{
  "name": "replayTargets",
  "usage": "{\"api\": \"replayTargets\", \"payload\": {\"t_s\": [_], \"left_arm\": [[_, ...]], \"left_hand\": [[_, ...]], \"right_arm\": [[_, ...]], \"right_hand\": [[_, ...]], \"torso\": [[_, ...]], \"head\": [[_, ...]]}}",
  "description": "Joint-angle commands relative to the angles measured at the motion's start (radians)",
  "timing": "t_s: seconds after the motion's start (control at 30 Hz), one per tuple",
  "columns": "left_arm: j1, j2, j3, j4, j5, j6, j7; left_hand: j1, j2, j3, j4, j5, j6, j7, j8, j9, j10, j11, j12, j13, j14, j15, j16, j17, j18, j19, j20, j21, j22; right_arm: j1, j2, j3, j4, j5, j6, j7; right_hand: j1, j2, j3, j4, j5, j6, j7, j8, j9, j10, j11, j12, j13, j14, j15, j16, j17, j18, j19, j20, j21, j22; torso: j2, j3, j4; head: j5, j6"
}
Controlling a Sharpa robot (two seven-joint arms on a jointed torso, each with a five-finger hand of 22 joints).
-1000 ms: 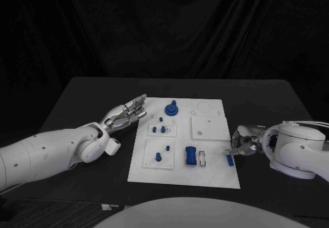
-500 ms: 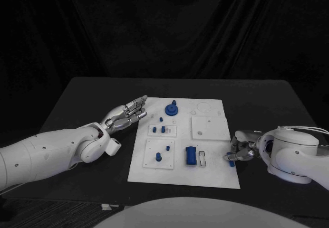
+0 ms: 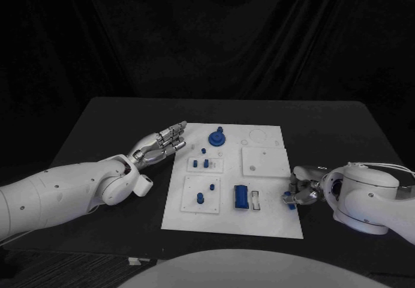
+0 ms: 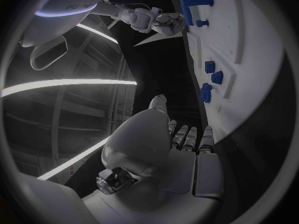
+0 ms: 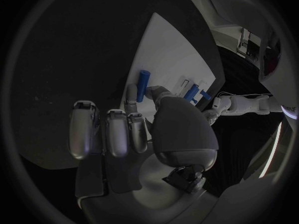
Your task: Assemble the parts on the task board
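The task board (image 3: 268,216) carries blue parts, among them a block (image 3: 241,197) in its recess. A blue peg (image 3: 289,201) at the board's right edge is touched by the right hand (image 3: 303,187); a grip cannot be told. The left hand (image 3: 160,144) is held spread, grasping nothing.

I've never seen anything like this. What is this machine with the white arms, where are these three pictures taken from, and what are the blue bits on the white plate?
It is a robot with two white arms, each ending in a silver hand. One picture looks down from its head; the two round ones come from cameras at its wrists, behind each hand.

On the black table lies a white plate, the task board, carrying small blue parts meant to be fitted together: a round blue piece with a peg at the far end, small blue pegs in the middle, and a blue rectangular block nearer the robot.

The left hand hangs beside the board's far left corner, fingers out, holding nothing. The right hand is at the board's right edge, its fingers against a blue rod-shaped part; whether it grips it already is unclear.
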Motion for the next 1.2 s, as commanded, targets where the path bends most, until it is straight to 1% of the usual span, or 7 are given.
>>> {"api": "replayTargets", "payload": {"t_s": [0.03, 0.1, 0.13, 0.2, 0.37, 0.67, 1.2], "left_arm": [[-0.002, 0.001, 0.001, 0.001, 0.001, 0.013, 0.015], [-0.002, 0.002, 0.001, 0.000, 0.001, 0.013, 0.014], [-0.002, 0.002, 0.001, 0.000, 0.001, 0.013, 0.013], [-0.003, 0.003, 0.001, -0.001, 0.001, 0.013, 0.012], [-0.004, 0.005, 0.001, -0.002, 0.001, 0.014, 0.010], [-0.005, 0.005, 0.001, -0.003, 0.001, 0.015, 0.007], [-0.006, 0.006, 0.001, -0.002, 0.001, 0.019, 0.003]], "left_hand": [[0.011, 0.003, 0.010, -0.001, 0.007, -0.003, 0.009, 0.001, 0.002, 0.001, 0.012, 0.005, 0.001, -0.001, 0.009, -0.004, -0.001, 0.006, 0.000, 0.009, -0.001, 0.001], [0.012, 0.003, 0.011, -0.001, 0.008, -0.003, 0.009, 0.001, 0.002, 0.001, 0.013, 0.006, 0.002, -0.001, 0.009, -0.004, -0.001, 0.006, 0.000, 0.009, -0.001, 0.001], [0.013, 0.004, 0.012, -0.002, 0.009, -0.003, 0.010, 0.001, 0.001, 0.001, 0.014, 0.007, 0.002, -0.001, 0.009, -0.004, -0.001, 0.007, 0.000, 0.009, -0.001, 0.001], [0.015, 0.005, 0.014, -0.003, 0.011, -0.003, 0.010, 0.001, 0.001, 0.001, 0.015, 0.007, 0.002, -0.001, 0.010, -0.004, -0.001, 0.007, 0.000, 0.010, -0.001, 0.001], [0.020, 0.006, 0.019, -0.005, 0.015, -0.004, 0.012, 0.001, 0.001, 0.003, 0.018, 0.008, 0.002, -0.001, 0.011, -0.004, -0.001, 0.007, 0.000, 0.011, 0.000, 0.001], [0.024, 0.007, 0.022, -0.006, 0.017, -0.005, 0.013, 0.001, 0.001, 0.004, 0.022, 0.011, 0.003, -0.001, 0.012, -0.004, -0.001, 0.007, 0.000, 0.012, 0.000, 0.001], [0.024, 0.007, 0.022, -0.006, 0.017, -0.007, 0.013, 0.000, 0.001, 0.005, 0.023, 0.012, 0.003, -0.001, 0.013, -0.004, -0.001, 0.007, 0.000, 0.013, 0.000, 0.001]], "right_arm": [[-0.012, 0.001, -0.007, 0.000, 0.030, -0.037, 0.027], [-0.012, 0.000, -0.007, 0.003, 0.046, -0.052, 0.033], [-0.012, -0.001, -0.007, 0.004, 0.057, -0.063, 0.038], [-0.012, -0.003, -0.007, 0.008, 0.082, -0.083, 0.047], [-0.012, -0.006, -0.007, 0.018, 0.170, -0.119, 0.064], [0.006, 0.006, -0.007, 0.020, 0.399, -0.168, 0.094], [0.018, 0.065, -0.007, -0.008, 0.489, -0.172, 0.118]], "right_hand": [[0.018, 0.007, 0.062, -0.039, 0.014, 0.009, 0.002, -0.093, -0.171, 0.102, 0.000, 0.003, 0.263, 0.075, -0.002, -0.006, 0.073, -0.014, 0.031, -0.005, 0.002, 0.199], [0.017, 0.001, 0.117, -0.056, -0.012, 0.008, 0.005, -0.108, -0.163, 0.102, 0.003, 0.003, 0.263, 0.075, 0.000, -0.006, 0.072, -0.014, 0.030, -0.004, 0.003, 0.200], [0.007, -0.010, 0.167, -0.068, -0.043, 0.010, 0.009, -0.122, -0.158, 0.102, 0.006, 0.003, 0.263, 0.075, 0.002, -0.006, 0.072, -0.014, 0.030, -0.002, 0.004, 0.199], [-0.016, -0.023, 0.210, -0.078, -0.048, 0.010, 0.013, -0.143, -0.155, 0.102, 0.010, 0.003, 0.263, 0.074, 0.006, -0.006, 0.069, -0.014, 0.030, 0.002, 0.004, 0.199], [-0.037, -0.029, 0.240, -0.086, -0.064, 0.001, 0.022, -0.175, -0.161, 0.102, 0.017, 0.003, 0.263, 0.073, 0.013, -0.008, 0.063, -0.013, 0.028, 0.008, 0.000, 0.198], [-0.042, -0.031, 0.247, -0.091, -0.068, 0.002, 0.022, -0.182, -0.162, 0.102, 0.017, 0.003, 0.263, 0.072, 0.016, -0.010, 0.058, -0.012, 0.026, 0.010, -0.004, 0.196], [-0.064, -0.033, 0.254, -0.098, -0.091, -0.012, 0.029, -0.203, -0.162, 0.102, 0.022, 0.003, 0.263, 0.071, 0.024, -0.012, 0.052, -0.011, 0.024, 0.017, -0.007, 0.195]], "torso": [[0.001, 0.0000, 0.0004], [0.000, 0.0001, 0.0000], [0.000, 0.0002, 0.0003], [0.000, 0.0002, 0.0007], [0.000, 0.0000, 0.0006], [0.000, 0.0001, 0.0003], [0.000, -0.0001, 0.0014]], "head": [[0.001, 0.000], [0.002, 0.000], [0.001, 0.000], [0.001, 0.000], [0.001, 0.000], [0.003, 0.000], [0.004, 0.000]]}}
